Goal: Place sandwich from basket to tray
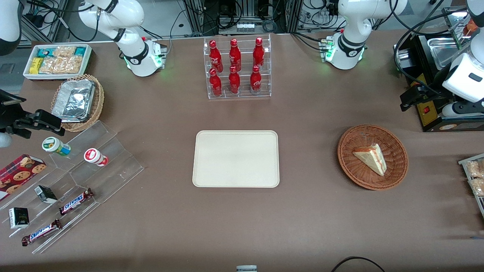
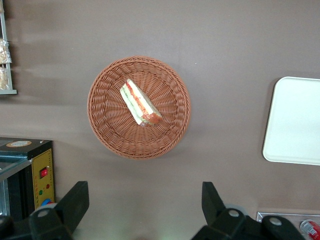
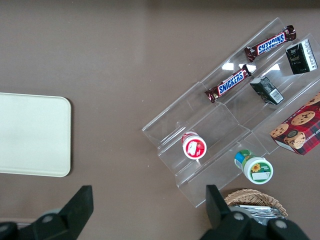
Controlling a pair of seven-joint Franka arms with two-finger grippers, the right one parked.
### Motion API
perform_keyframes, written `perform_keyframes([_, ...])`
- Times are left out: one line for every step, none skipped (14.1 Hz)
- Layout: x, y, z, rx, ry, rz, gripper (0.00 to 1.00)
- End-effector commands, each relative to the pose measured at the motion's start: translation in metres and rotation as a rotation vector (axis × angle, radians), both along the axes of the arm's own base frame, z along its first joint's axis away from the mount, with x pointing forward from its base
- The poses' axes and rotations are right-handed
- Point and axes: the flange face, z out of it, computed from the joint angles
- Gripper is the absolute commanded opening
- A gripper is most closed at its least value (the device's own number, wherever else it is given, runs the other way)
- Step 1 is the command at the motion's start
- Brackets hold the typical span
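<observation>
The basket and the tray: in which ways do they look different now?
The basket is round, woven and reddish-brown; the tray is rectangular, smooth and cream. The basket holds the sandwich; the tray holds nothing. Both rest on the brown table. The open gripper hangs above the table beside the basket.

Bare brown table (image 1: 310, 151) lies open between basket (image 1: 349, 166) and tray (image 1: 236, 181) mid-frame; gripper (image 2: 145, 205), fingers spread, hangs clear above; bottle rack (image 1: 238, 68) stands upper centre, well apart
</observation>
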Motion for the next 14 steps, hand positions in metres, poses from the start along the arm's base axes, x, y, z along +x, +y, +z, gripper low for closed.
perform_keyframes([0.002,0.008,-0.013,0.003,0.028,0.006,1.0])
perform_keyframes([0.005,0.011,-0.019,0.004,0.036,0.018,1.0])
perform_keyframes([0.011,0.013,-0.032,0.005,0.057,0.025,1.0])
perform_keyframes([0.021,0.014,-0.053,0.008,0.092,0.031,1.0])
perform_keyframes([0.03,0.017,-0.072,0.015,0.117,0.061,1.0])
perform_keyframes([0.039,0.021,-0.086,0.025,0.118,0.106,1.0])
perform_keyframes([0.043,0.022,-0.102,0.029,0.126,0.132,1.0])
perform_keyframes([0.045,0.022,-0.12,0.036,0.131,0.146,1.0])
perform_keyframes([0.045,0.028,-0.137,0.039,0.118,0.183,1.0])
perform_keyframes([0.044,0.033,-0.154,0.045,0.113,0.25,1.0])
perform_keyframes([0.043,0.033,-0.17,0.048,0.102,0.287,1.0])
perform_keyframes([0.042,0.033,-0.187,0.047,0.088,0.304,1.0])
perform_keyframes([0.041,0.033,-0.203,0.044,0.068,0.341,1.0])
perform_keyframes([0.043,0.037,-0.22,0.044,0.048,0.407,1.0])
